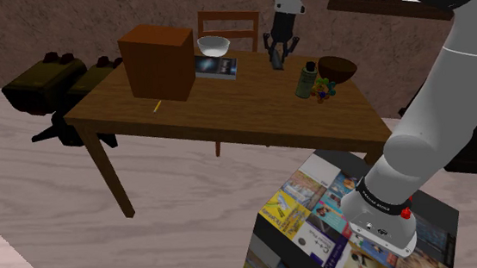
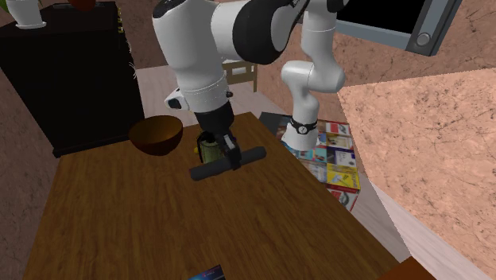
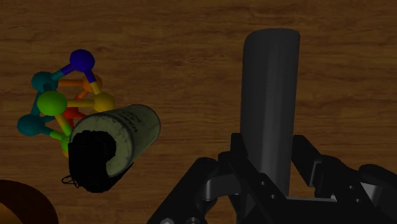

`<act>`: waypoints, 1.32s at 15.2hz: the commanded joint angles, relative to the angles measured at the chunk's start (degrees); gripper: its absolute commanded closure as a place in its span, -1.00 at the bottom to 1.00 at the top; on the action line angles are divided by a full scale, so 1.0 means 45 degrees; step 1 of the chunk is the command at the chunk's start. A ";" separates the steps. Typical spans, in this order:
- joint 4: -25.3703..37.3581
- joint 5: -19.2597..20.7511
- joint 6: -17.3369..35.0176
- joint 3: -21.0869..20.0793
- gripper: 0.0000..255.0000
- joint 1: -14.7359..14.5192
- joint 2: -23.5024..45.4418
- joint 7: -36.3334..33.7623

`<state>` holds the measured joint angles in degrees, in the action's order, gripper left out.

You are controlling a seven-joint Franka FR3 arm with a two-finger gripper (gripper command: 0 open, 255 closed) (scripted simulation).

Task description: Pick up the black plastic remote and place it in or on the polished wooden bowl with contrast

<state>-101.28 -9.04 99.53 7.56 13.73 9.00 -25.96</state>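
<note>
My gripper [image 2: 229,156] is shut on the black remote [image 2: 228,165], a long dark bar held crosswise a little above the wooden table [image 2: 143,231]. In the wrist view the remote [image 3: 270,95] sticks out ahead from between the fingers of the gripper [image 3: 272,160]. The dark wooden bowl [image 2: 156,134] stands upright on the table, to the second exterior view's left of the gripper. In the shoulder view the gripper [image 1: 277,53] hangs over the table's far side, and the bowl [image 1: 337,66] sits to its right.
A green bottle [image 3: 118,137] and a colourful ball-and-stick toy [image 3: 63,98] stand between the gripper and the bowl. A brown box [image 1: 157,61], a white bowl [image 1: 213,45], a book [image 1: 216,66] and a chair [image 1: 228,26] are at the shoulder view's left.
</note>
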 commanded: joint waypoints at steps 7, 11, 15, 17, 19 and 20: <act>0.0555 0.0149 -0.0830 0.0380 1.00 0.0487 -0.0165 0.0722; 0.0592 0.0294 -0.0940 0.0888 1.00 0.1136 -0.0097 0.1847; 0.0876 0.0403 -0.1092 0.1389 1.00 0.1805 0.0168 0.2985; 0.1113 0.0436 -0.1185 0.1633 1.00 0.2151 0.0374 0.3558; 0.1414 0.0452 -0.1292 0.1865 1.00 0.2508 0.0631 0.4132; 0.1590 0.0454 -0.1351 0.1978 1.00 0.2692 0.0778 0.4419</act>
<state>-95.19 -7.04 93.96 15.86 24.89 11.79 -7.67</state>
